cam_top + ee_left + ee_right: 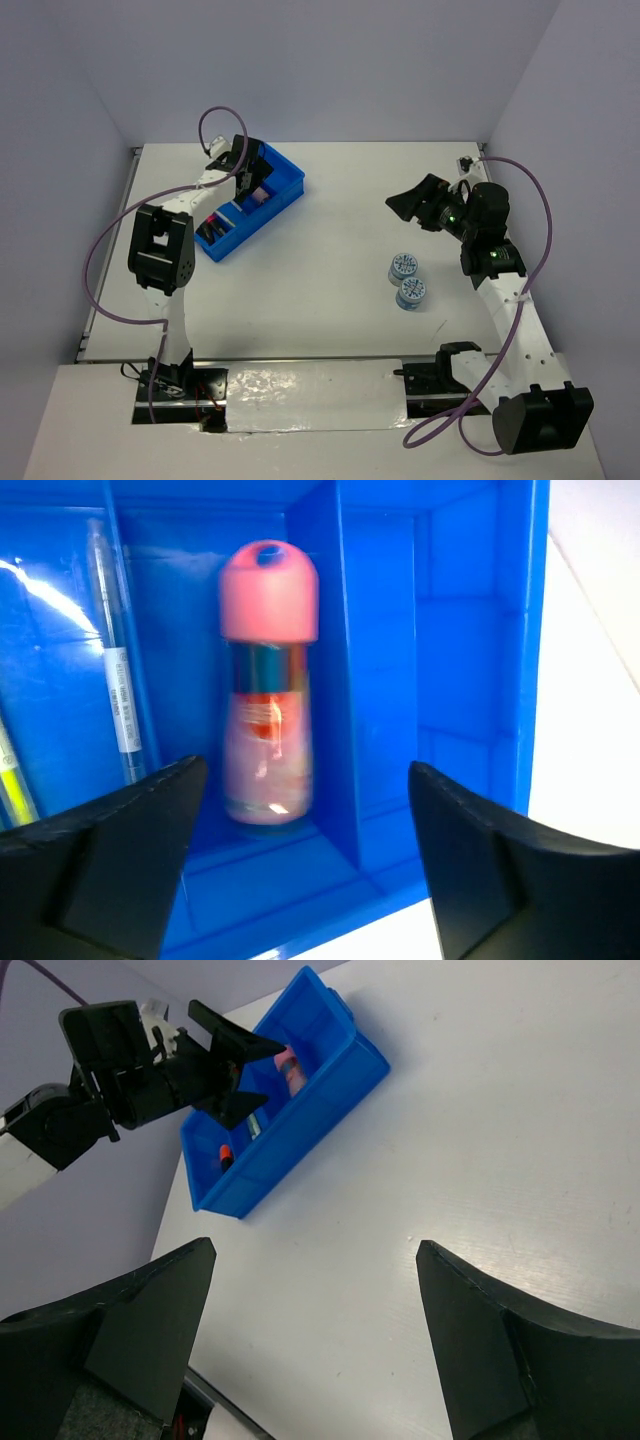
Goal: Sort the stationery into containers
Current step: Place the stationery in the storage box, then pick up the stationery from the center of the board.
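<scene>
The blue tray stands at the far left of the table. My left gripper hovers over its far end, open. In the left wrist view a pink-capped bottle lies in a compartment of the tray, apart from both fingers of the left gripper. A thin grey pen and a yellow pen lie in the adjoining section. Two round blue-white discs sit on the table at the right. Above and beyond them my right gripper is open and empty.
The right wrist view shows the tray from the side, an orange-capped highlighter inside and the left gripper above it. Purple cables loop from both arms. Walls close the table at the back and sides.
</scene>
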{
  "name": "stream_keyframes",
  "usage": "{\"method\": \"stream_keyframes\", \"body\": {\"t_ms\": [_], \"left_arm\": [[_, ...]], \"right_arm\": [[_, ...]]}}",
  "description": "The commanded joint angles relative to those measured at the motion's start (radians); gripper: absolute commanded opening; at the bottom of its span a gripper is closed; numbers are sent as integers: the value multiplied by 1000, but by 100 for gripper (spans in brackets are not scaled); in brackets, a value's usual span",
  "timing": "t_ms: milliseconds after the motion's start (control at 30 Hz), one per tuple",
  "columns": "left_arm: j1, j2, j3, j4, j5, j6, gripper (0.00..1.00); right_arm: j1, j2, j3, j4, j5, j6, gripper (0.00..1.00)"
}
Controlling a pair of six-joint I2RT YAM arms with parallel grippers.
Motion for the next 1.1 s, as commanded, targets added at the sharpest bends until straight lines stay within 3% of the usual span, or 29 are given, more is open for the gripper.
{"method": "stream_keyframes", "body": {"t_ms": [0, 167, 300, 500, 533, 600, 733, 867, 933, 967, 1067], "left_arm": [[4, -60, 12, 34, -4, -13, 99], [6, -158, -9, 34, -14, 10, 99], [-10, -279, -2, -13, 11, 166, 99], [-79, -560, -175, 2, 44, 356, 99], [-95, -589, -228, 14, 73, 383, 99], [-135, -635, -262, 47, 202, 467, 99], [-310, -576, -197, 9, 204, 620, 99], [-440, -470, -184, 108, 391, 744, 99], [-516, -412, -117, 94, 320, 739, 99], [-533, -331, -70, 0, 278, 708, 99], [-583, -203, 50, -49, 285, 608, 99]], "right_arm": [[-1, 5, 26, 31, -30, -32, 90], [6, 43, 37, 21, -40, -55, 90], [54, 112, 95, -101, 101, -153, 90], [199, 186, 150, -270, 471, -239, 91], [218, 193, 159, -322, 575, -227, 91], [253, 151, 141, -333, 621, -204, 90], [259, -47, 67, -342, 744, -69, 91], [259, -261, 89, -466, 945, 10, 91], [259, -322, 109, -527, 991, 30, 91], [258, -369, 132, -548, 1011, 33, 90], [258, -425, 207, -644, 1089, 54, 90]]}}
